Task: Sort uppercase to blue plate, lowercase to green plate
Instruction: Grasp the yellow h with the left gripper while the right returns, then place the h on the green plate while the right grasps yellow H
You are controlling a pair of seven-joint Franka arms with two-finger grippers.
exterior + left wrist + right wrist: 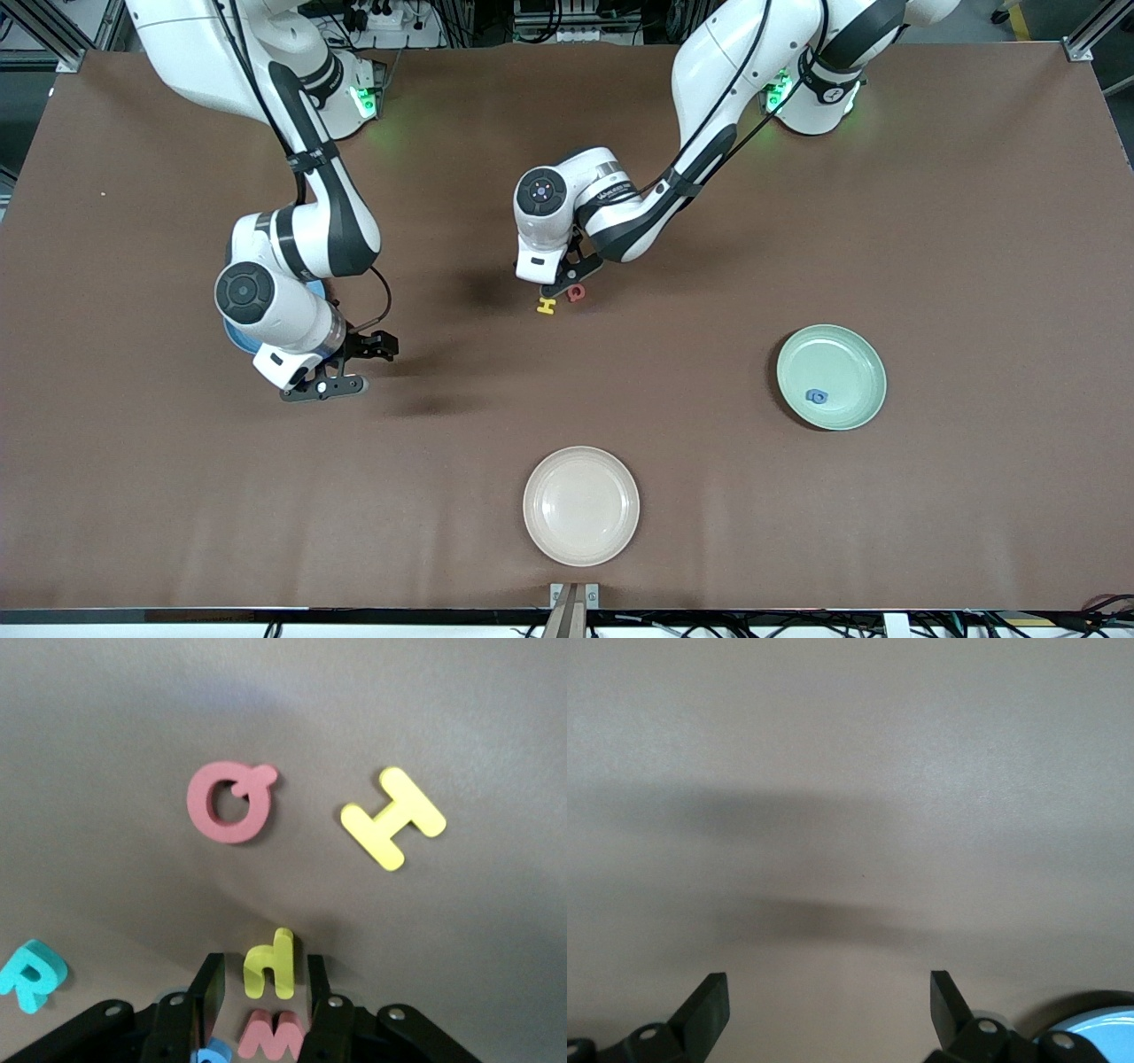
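Brown table (pixel 797 221), left gripper (pixel 263 983) about to clamp yellow lowercase letter (pixel 268 964), right gripper (pixel 828 1005) wide.

Table (pixel 797 532) brown. Blue plate (pixel 1107 1032) sky-blue; green plate (pixel 850 354) pale mint, blue letter (pixel 816 396) in it; third plate (pixel 581 505) cream. H (pixel 393 818) yellow, Q (pixel 230 801) red, R (pixel 32 974) teal.

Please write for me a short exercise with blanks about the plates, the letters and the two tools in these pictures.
1. The green plate holds one small letter of ____ colour.
2. The left tool is about to grip a yellow letter, a small ____.
3. The right tool, beside the blue plate, is ____.
4. The plate nearest to the front camera is ____ in colour.

Missing words: blue; h; open; cream.
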